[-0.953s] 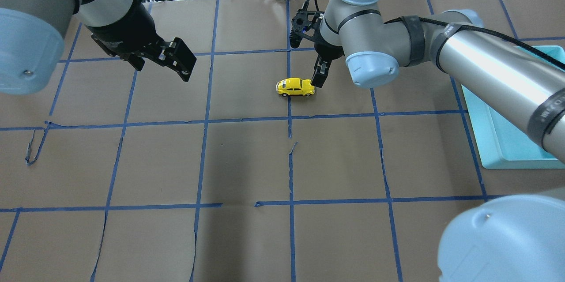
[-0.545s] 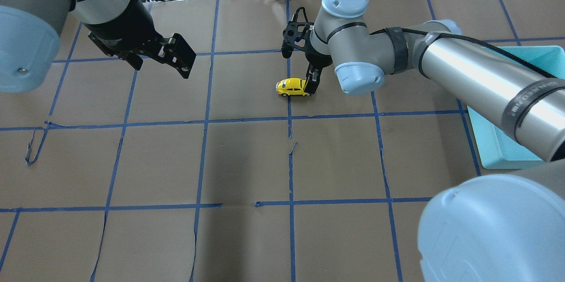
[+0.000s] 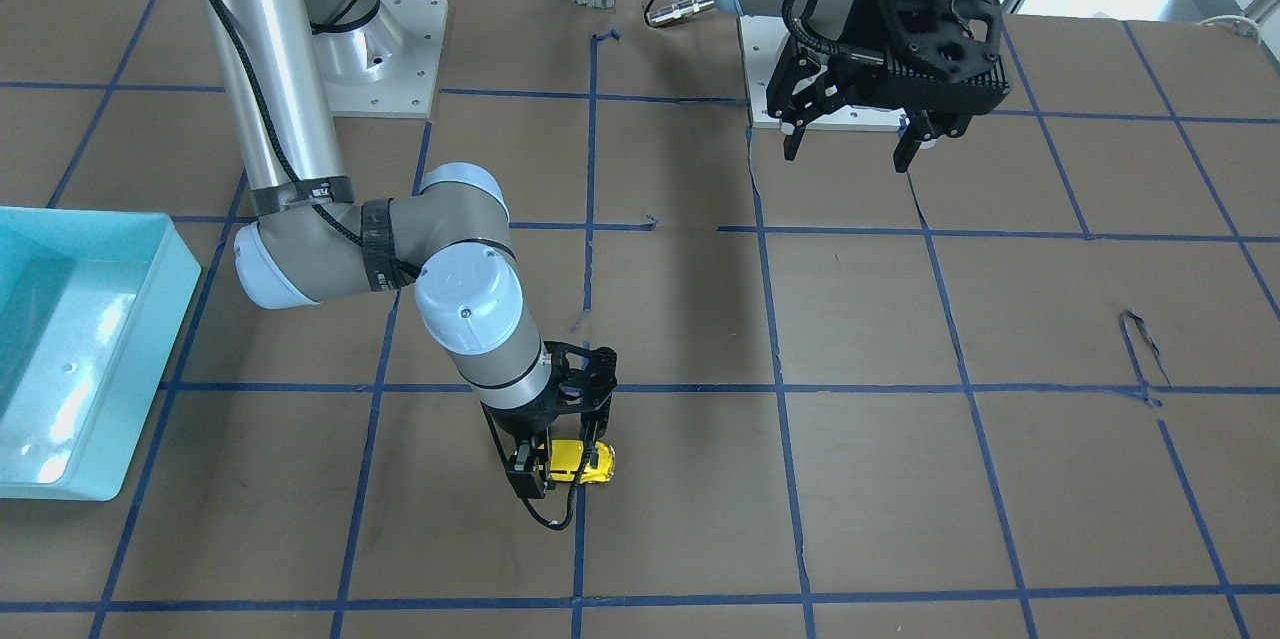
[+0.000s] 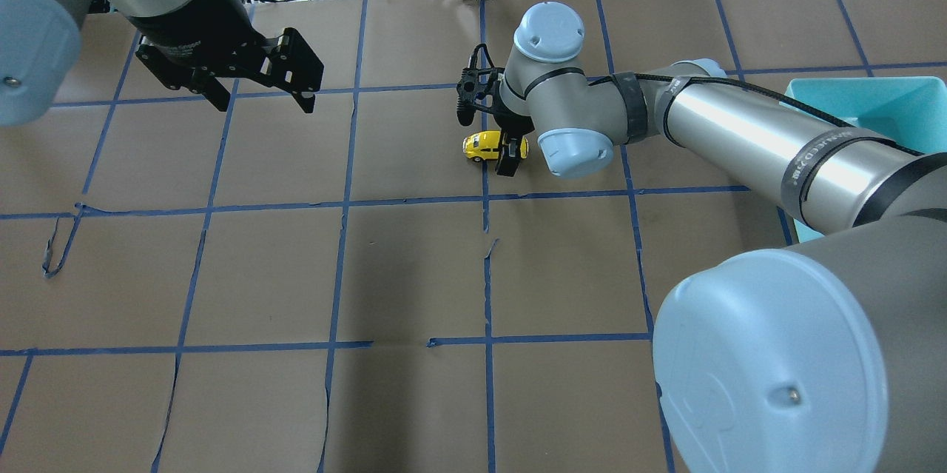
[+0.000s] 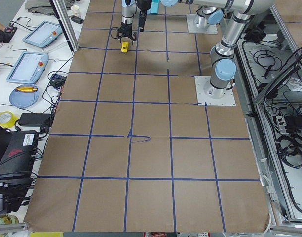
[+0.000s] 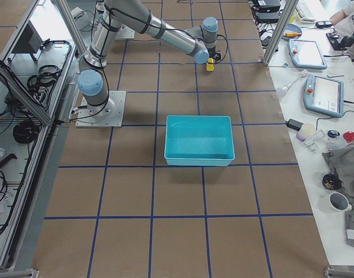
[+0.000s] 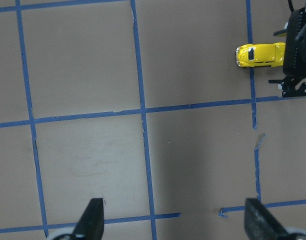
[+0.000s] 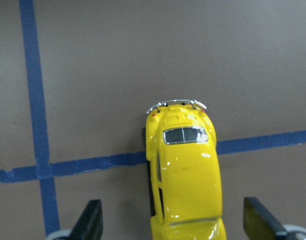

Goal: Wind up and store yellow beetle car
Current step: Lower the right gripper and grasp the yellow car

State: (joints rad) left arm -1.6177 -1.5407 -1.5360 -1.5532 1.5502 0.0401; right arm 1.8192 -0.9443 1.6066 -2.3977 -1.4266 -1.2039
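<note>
Right pincer (image 8: 175, 224) is low over the yellow beetle car (image 8: 184, 170), fingers spread wide. One dark fingertip (image 8: 92, 220) stands on each side of the body, and bare worktop shows in both gaps, so nothing is pinched. The wrist view looks straight down on the roof and a dark window, with a chrome bumper at the top end. The car sits upright on its wheels across a blue tape line (image 8: 98, 162).

From overhead, the car (image 4: 484, 145) lies lengthwise along the worktop (image 4: 414, 273). It is in the half toward the operators' edge, away from the robot's edge. One black finger of the right pincer shows just beside its tail, and the grey arm hides the other.

Left pincer (image 4: 263, 92) hangs in the air, well apart from the car on the robot's left. Its fingers are also spread, with nothing between them. Its wrist camera sees only brown paper and tape between its tips, with the car small at the upper right.

The teal bin (image 4: 899, 99) sits well apart from the car, toward the worktop's right end.
</note>
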